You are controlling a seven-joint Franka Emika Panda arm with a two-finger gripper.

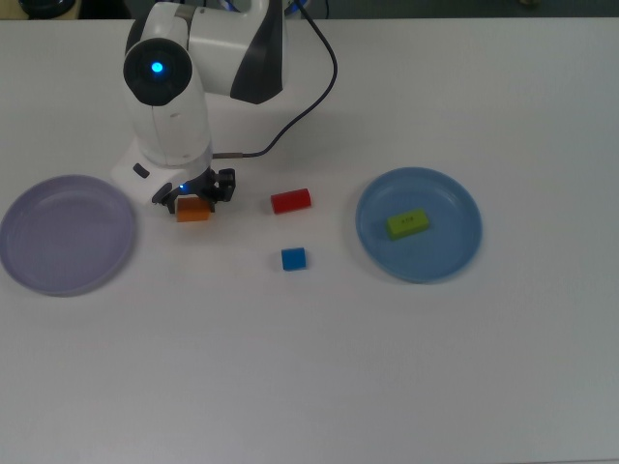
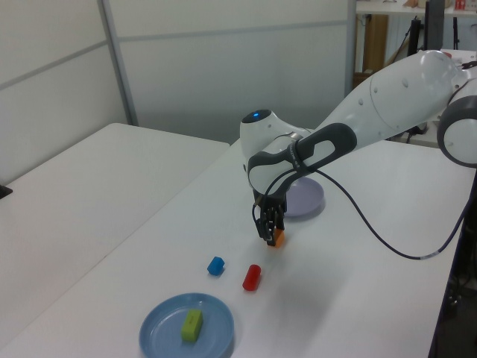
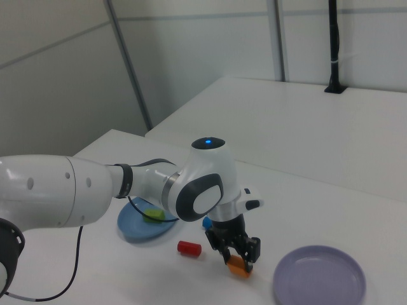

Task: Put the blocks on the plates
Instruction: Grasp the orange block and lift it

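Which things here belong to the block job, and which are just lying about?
Job:
orange block, under the gripper
red block
blue cube
lime-green block, already on the light blue plate
lavender plate, empty

Lying about:
black cable from the arm
white table

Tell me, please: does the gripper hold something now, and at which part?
It cannot be told. The gripper is down around the orange block, which sits on the table; whether it is firmly grasped is not visible.

In the top view, one plate (image 1: pixel 66 234) sits far left, the other plate (image 1: pixel 419 224) far right holding a block (image 1: pixel 407 223), three more blocks (image 1: pixel 290 201) between them on the worktop (image 1: pixel 309 367).
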